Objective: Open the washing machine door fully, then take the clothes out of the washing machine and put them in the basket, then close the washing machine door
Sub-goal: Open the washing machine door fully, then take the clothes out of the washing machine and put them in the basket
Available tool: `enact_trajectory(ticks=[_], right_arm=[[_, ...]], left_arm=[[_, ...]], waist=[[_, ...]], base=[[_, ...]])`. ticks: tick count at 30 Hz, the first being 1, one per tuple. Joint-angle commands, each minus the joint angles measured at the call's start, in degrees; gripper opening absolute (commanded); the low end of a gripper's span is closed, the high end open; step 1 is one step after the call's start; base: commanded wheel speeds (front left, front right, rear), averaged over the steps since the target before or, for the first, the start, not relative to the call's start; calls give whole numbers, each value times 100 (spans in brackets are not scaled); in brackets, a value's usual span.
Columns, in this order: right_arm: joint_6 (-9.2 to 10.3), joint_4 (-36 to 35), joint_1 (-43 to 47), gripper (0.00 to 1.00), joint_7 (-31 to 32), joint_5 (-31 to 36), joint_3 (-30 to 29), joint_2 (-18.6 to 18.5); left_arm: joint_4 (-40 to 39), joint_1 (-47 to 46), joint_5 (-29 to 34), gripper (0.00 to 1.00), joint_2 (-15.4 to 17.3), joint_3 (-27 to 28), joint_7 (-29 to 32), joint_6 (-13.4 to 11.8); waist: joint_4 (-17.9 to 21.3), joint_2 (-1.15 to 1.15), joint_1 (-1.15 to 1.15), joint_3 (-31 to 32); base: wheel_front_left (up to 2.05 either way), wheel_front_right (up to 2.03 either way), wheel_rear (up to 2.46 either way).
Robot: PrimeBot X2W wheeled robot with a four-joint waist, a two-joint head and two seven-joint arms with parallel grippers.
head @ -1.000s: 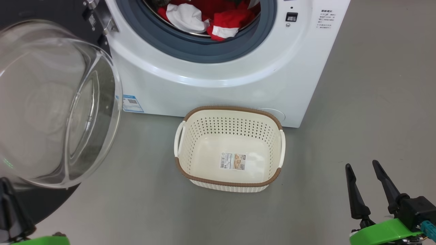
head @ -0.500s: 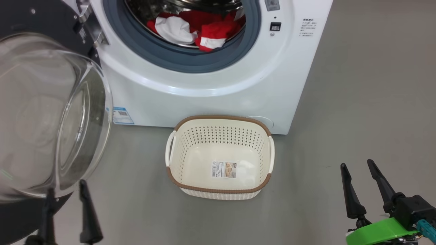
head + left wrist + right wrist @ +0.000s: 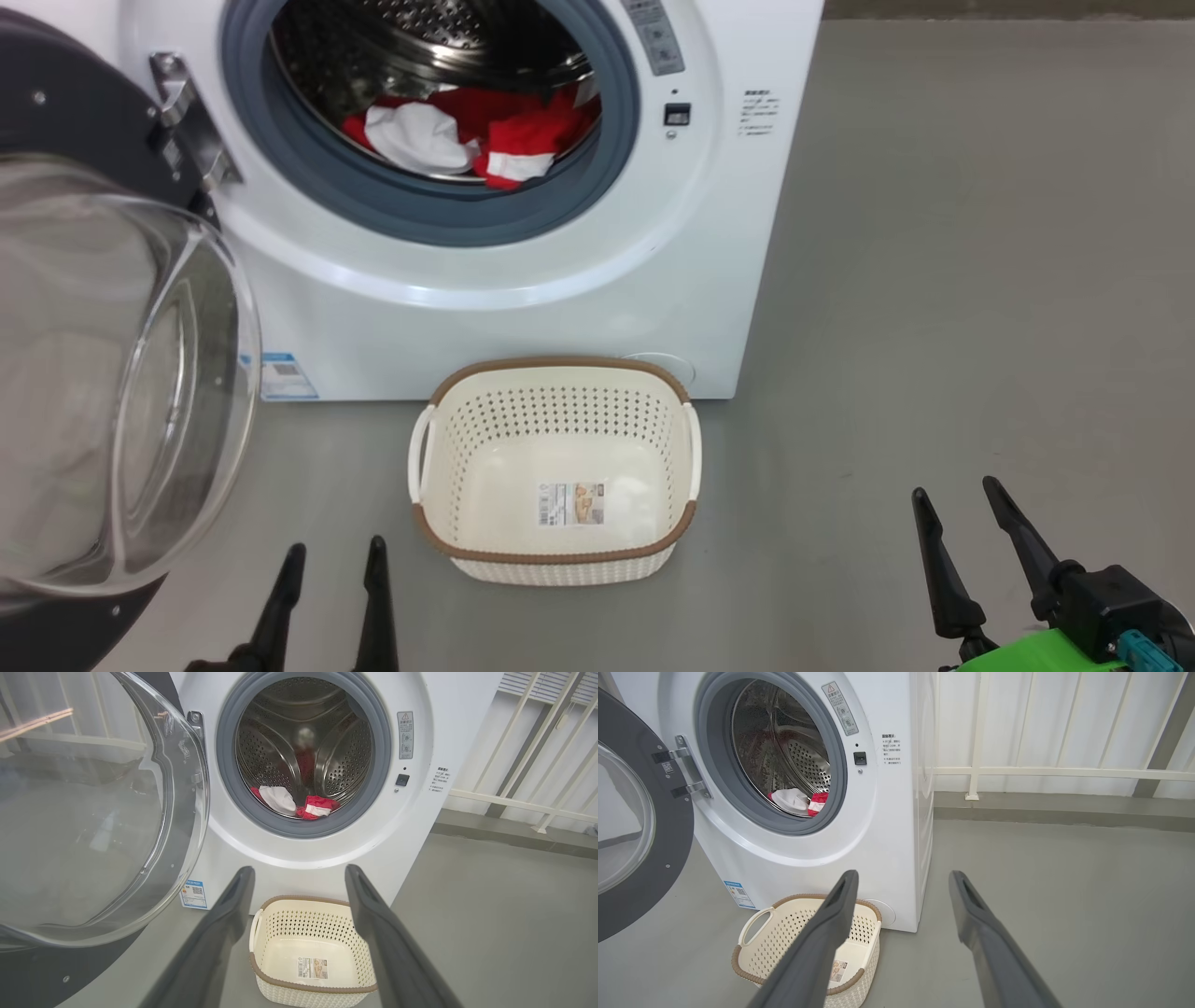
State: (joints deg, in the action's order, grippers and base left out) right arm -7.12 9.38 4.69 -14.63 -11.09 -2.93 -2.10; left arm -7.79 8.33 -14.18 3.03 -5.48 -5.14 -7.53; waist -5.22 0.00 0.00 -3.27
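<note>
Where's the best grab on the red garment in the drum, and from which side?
Pinch the red garment at its white-cuffed fold, nearest the grey rubber ring. Probably come straight in through the front opening, angled down: the fold humps up just behind that ring, and the washing machine door blocks the left.

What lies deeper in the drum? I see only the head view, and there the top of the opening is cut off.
Observer: The left wrist view shows the whole drum: the clothes lie low at its front, and a red spot far back may be only a reflection.
Operator: What stands to the right of the washing machine?
Observer: In the right wrist view, a white railing runs along a white wall there.
Operator: How wide is the left gripper?
Observer: In the left wrist view it is spread wide, and the basket shows between its fingers.
</note>
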Motion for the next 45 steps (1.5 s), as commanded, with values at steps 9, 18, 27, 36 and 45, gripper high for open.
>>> enact_trajectory(ticks=[9, 18, 27, 36, 45], right_arm=[[-36, -119, 86, 100, -37, -76, 192, -77], [-36, -93, 148, 100, -37, -93, 239, -77], [-36, -58, 159, 100, -37, -67, 244, -77], [-36, -57, 153, 100, -37, -62, 237, -77], [-36, -53, 154, 100, -37, -84, 216, -77]], left_arm=[[319, -92, 21, 100, 58, -13, -165, 105], [501, -128, -32, 100, 87, -42, -296, 160], [568, -141, 2, 100, 131, -109, -310, 140], [541, -151, 59, 100, 159, -180, -300, 70], [551, -177, 76, 100, 224, -195, -335, 43]], waist=[[364, 0, 0, 327], [455, 0, 0, 380], [478, 0, 0, 402], [526, 0, 0, 392], [545, 0, 0, 394]], base=[[0, 0, 0], [0, 0, 0], [0, 0, 0], [0, 0, 0], [3, -4, 1]])
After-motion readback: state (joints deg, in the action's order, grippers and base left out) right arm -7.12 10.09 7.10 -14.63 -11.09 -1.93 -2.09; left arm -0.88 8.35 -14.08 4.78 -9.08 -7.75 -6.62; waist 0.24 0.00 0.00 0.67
